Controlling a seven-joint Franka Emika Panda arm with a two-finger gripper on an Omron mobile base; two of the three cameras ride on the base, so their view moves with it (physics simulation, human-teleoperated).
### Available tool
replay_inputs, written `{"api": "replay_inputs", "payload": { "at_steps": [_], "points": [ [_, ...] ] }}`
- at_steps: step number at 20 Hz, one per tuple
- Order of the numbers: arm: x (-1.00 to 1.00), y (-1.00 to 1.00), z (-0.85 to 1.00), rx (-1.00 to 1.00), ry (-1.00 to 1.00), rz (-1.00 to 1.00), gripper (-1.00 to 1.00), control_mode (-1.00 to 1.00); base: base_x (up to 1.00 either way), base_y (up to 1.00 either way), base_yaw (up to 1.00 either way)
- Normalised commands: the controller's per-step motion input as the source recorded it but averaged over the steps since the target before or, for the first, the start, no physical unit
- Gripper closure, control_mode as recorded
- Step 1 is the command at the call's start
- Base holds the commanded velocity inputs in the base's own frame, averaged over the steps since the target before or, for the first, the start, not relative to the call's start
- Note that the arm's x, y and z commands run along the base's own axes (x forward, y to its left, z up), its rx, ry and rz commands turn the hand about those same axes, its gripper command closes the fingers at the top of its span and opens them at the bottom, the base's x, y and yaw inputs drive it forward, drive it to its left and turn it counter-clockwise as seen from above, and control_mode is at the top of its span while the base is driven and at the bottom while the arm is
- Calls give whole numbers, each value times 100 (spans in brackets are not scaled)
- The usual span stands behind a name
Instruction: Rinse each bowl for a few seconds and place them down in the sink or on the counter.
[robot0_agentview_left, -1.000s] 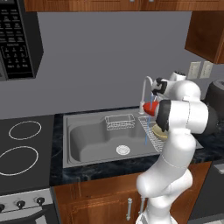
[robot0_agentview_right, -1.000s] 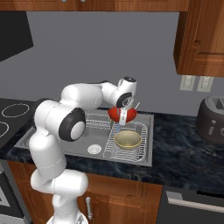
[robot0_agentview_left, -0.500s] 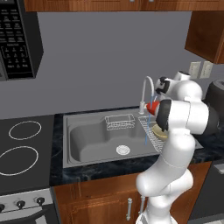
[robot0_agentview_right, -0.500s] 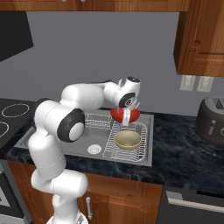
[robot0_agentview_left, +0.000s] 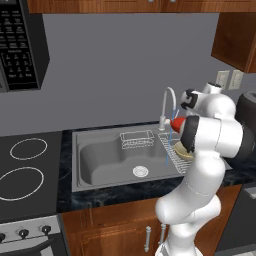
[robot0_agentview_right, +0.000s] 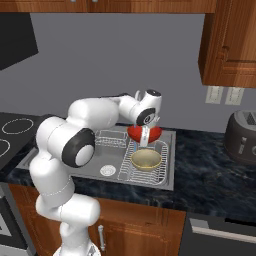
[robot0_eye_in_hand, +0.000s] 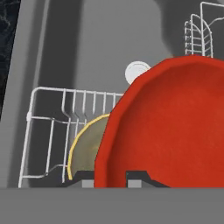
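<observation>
Here, red bowl (robot0_agentview_right: 144, 134) in gripper (robot0_agentview_right: 145, 141), above sink (robot0_agentview_right: 95, 168)

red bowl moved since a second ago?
Yes. The red bowl has shifted slightly right, still above the tan bowl.

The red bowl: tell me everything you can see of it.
The red bowl is small, round, shallow and bright red, plain all over, with a faceted rim. The gripper is shut on its rim and holds it in the air, tilted, over the wire rack on the smaller side of the sink, beside the curved tap. A thin stream of water runs down by it. The tan bowl sits in the rack right beneath it, apart from it.
</observation>
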Motion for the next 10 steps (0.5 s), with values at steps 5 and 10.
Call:
{"api": "replay_inputs", "payload": {
  "at_steps": [5,10],
  "points": [
    [-3,-14,0,0,0,-5,100,-100,0,0,0],
    [-7,-21,5,0,0,-4,100,-100,0,0,0]
  ]
}}
